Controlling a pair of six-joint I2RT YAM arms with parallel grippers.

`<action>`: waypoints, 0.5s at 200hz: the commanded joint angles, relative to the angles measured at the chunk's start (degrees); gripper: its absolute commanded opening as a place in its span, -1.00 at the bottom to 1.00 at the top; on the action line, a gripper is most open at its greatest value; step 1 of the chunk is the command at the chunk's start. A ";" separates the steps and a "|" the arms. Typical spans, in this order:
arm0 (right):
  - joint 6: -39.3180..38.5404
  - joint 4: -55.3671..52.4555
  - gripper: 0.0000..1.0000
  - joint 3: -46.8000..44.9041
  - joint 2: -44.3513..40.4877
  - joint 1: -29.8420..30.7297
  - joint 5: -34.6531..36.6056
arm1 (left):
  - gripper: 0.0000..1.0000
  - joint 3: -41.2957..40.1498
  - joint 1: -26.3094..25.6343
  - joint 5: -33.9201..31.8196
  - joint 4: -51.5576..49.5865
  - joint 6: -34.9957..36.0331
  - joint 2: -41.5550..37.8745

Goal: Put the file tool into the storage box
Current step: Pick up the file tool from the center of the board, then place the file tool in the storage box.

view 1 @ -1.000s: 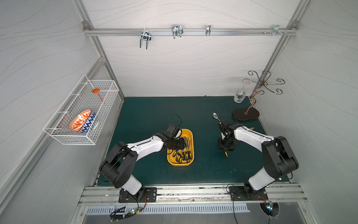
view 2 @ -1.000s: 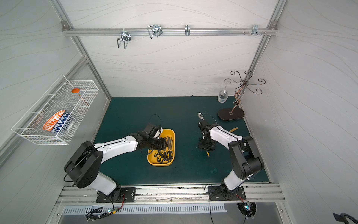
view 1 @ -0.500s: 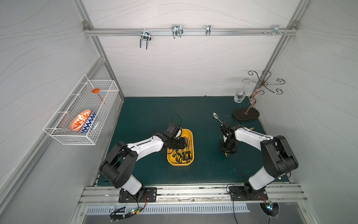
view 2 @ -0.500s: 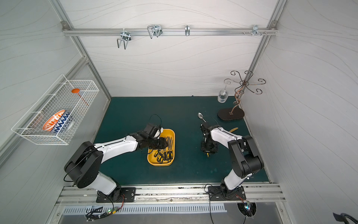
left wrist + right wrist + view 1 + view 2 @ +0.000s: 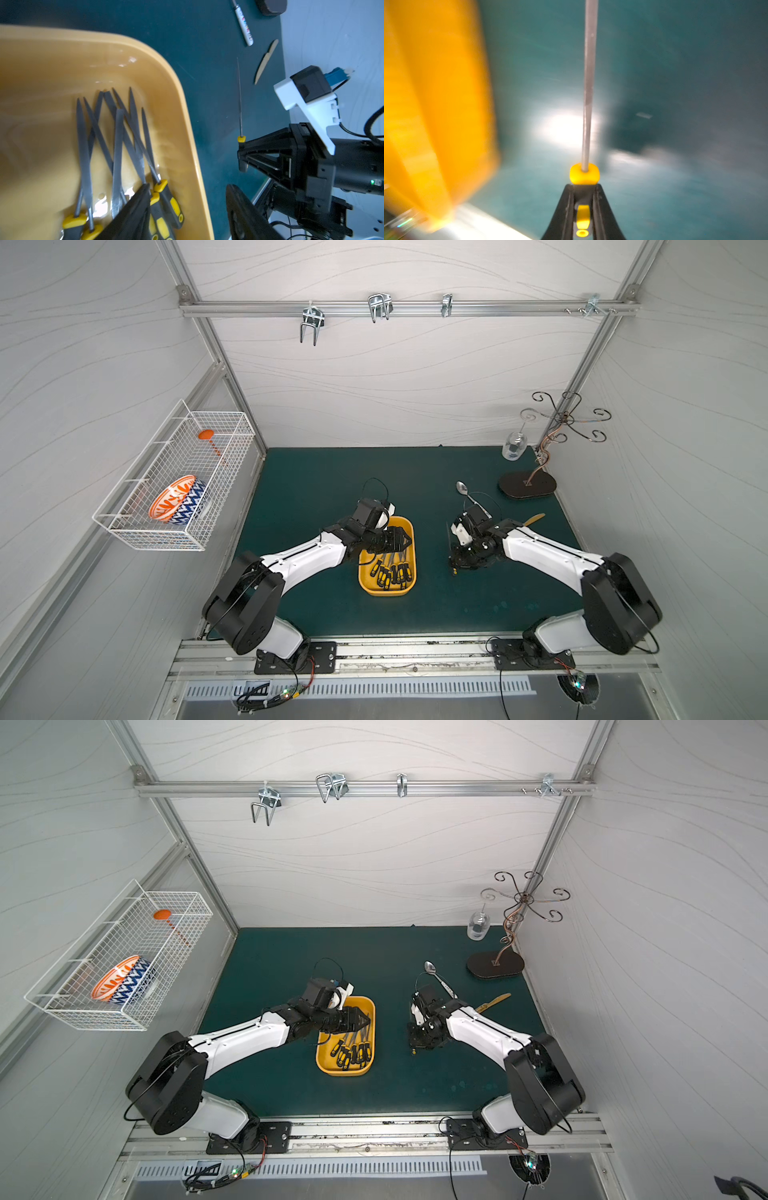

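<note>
Nearest the robot, the yellow tray (image 5: 387, 592) already has a heap of files (image 5: 390, 572) in it, handles at the near end. The left gripper (image 5: 405, 541) hangs over its far half with fingers spread and nothing between them, far as I can see. Just beside the tray, on the right arm's side over the green mat (image 5: 316, 489), the right gripper (image 5: 584, 188) is clamped tight on the black-and-yellow handle of the one file (image 5: 588, 83) outside it; can't tell if it's clear of the mat. My worry: it's only pinched at the handle end, so that long skinny shaft could swivel in the jaws on the way across, or the tip could clip the tray's rim if it goes over low. The left gripper also sits right where the file needs to go, so a bump looks possible. On that heap it could end up propped over the rim too. The file runs near-to-far, about parallel with the tray's long side, handle toward the robot, tip toward the spoon (image 5: 462, 488) and back wall (image 5: 395, 385).
</note>
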 commanded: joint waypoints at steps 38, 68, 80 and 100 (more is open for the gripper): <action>1.28 8.55 -0.92 4.49 -0.28 4.55 -18.61 | 0.25 -0.04 0.31 4.41 7.53 -2.39 -2.40; 1.42 9.67 -0.91 6.42 1.30 7.64 -18.70 | 0.25 -0.83 0.29 4.58 8.51 -2.72 -3.10; 1.69 10.21 -0.91 7.02 1.80 8.16 -19.09 | 0.25 -1.20 0.38 4.62 8.85 -2.76 -3.30; 1.78 10.05 -0.91 8.10 2.62 8.81 -19.09 | 0.17 -1.43 0.32 4.50 9.02 -2.81 -3.24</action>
